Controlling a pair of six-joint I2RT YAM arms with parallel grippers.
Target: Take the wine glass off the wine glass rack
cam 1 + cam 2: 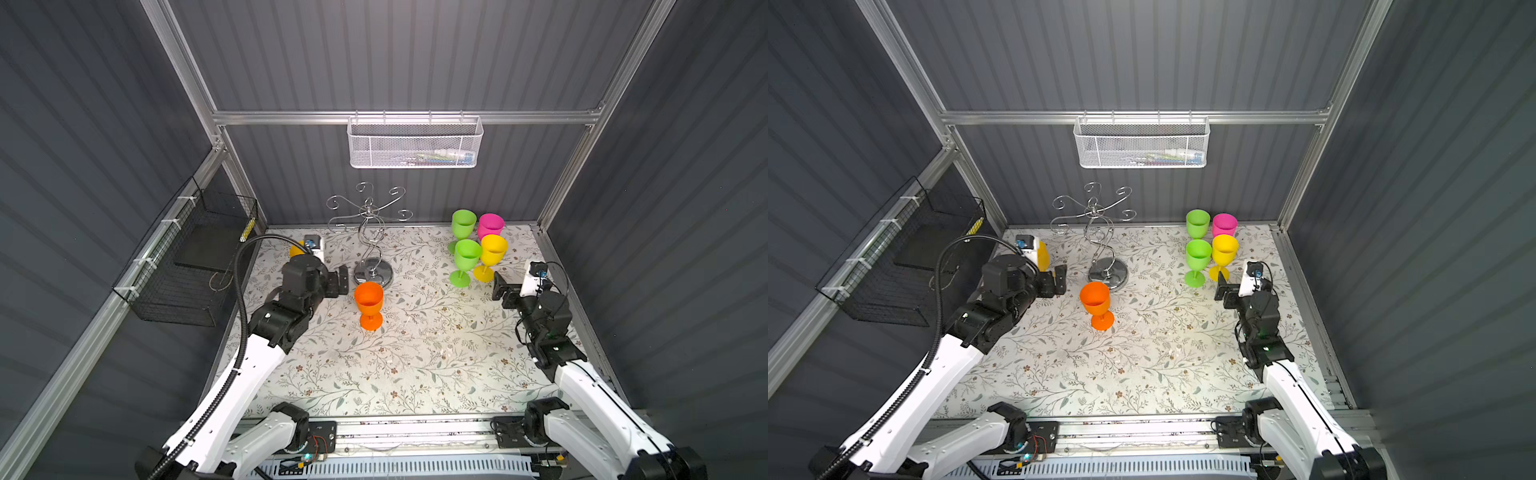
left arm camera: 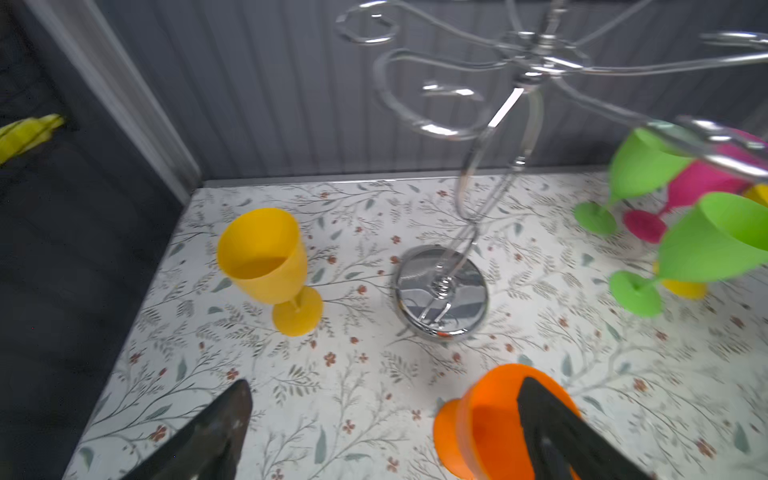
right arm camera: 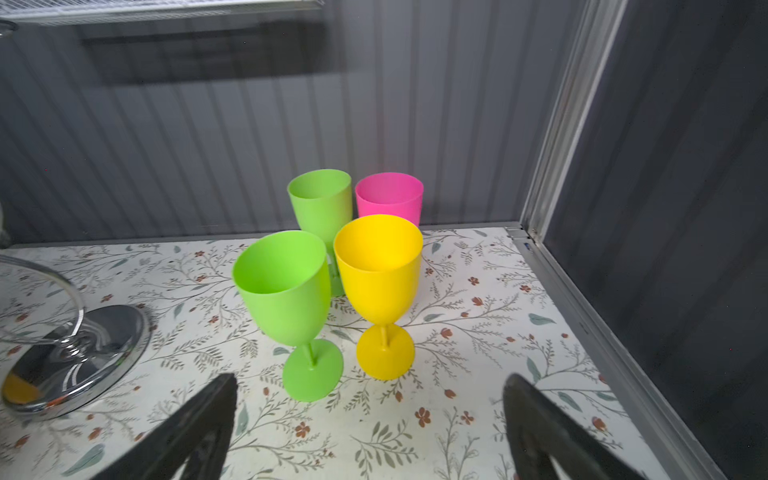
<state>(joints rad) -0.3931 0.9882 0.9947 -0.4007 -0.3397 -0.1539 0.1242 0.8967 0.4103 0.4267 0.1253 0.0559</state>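
Near the back edge of the tabletop (image 1: pixel 415 365), left of centre, the wine glass rack (image 1: pixel 371 232) stands upright, its stem vertical and its curled arms spreading overhead. Just in front of its disc base (image 1: pixel 373 272) the orange wine glass (image 1: pixel 369 305) stands on its foot, mouth up. Beside it, apart, the left gripper (image 2: pixel 385 382) gapes wide. The right gripper (image 3: pixel 370 376) gapes before four glasses (image 1: pixel 478 245) clustered near the back right corner. Open floral surface reaches the front edge.

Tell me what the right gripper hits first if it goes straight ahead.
Probably the yellow glass: its foot sits nearly centred ahead of the open right gripper, with the near green glass close beside it. Depth unclear.
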